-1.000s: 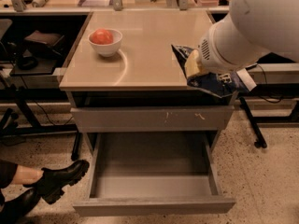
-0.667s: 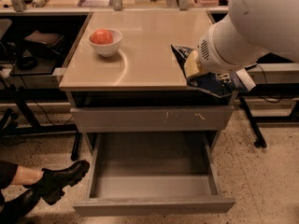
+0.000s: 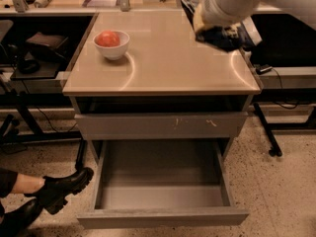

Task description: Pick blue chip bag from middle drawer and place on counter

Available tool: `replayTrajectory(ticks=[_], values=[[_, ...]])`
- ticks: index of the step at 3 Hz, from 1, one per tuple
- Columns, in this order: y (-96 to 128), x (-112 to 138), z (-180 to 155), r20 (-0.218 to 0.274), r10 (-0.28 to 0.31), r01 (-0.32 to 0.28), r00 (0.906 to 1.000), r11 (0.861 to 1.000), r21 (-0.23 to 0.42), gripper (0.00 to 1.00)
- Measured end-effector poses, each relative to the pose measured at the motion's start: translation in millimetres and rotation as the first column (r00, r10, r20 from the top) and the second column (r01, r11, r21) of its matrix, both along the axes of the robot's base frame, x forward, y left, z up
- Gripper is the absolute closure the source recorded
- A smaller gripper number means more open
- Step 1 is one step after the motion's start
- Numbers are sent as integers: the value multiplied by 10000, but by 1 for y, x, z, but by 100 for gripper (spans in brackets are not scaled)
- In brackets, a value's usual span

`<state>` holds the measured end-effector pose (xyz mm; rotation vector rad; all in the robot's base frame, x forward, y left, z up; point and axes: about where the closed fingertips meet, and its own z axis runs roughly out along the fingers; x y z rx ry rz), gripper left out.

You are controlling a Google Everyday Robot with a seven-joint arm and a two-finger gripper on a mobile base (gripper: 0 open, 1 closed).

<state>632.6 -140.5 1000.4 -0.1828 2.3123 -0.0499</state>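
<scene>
The bag [image 3: 223,36] is a small, crinkled, dark-blue packet with a pale crimped end poking out to the right. It hangs over the back right of the counter [image 3: 163,65], right up against the arm's end and partly hidden under it. It is held clear of the surface.

The drawer [image 3: 163,174] is pulled well out at the bottom of the cabinet. It is wide and shallow, and only its grey floor and walls show inside. Above it is a closed drawer front [image 3: 160,126] with a few pale scuff marks right of centre, and a dark slot lies between that front and the counter's edge. A white bowl [image 3: 111,44] stands on the counter's left half, well apart from the bag, with one red fruit [image 3: 108,38] in it.

The white arm [image 3: 237,1] comes in from the top right corner, its bulky casing bent down over the counter's far right edge. The gripper [image 3: 207,29] is at the lower end of the casing, just beside the bag and touching it — most of it is covered by the casing, but it is gripping the bag.

At the lower left a black shoe [image 3: 61,189] on a person's foot shows against the speckled floor [image 3: 281,191], near the drawer's left corner.
</scene>
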Motion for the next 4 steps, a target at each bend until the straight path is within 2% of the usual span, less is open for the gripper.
replayTrajectory(ticks=[1, 2, 3, 4], values=[[-1, 69, 23, 633, -365, 374, 9973, 9992, -118, 100], [-3, 121, 23, 749, -610, 618, 9953, 9981, -74, 100], [3, 157, -22, -37, -674, 673, 9977, 9974, -264, 100], [8, 174, -73, -957, -728, 707, 9927, 9972, -259, 100]])
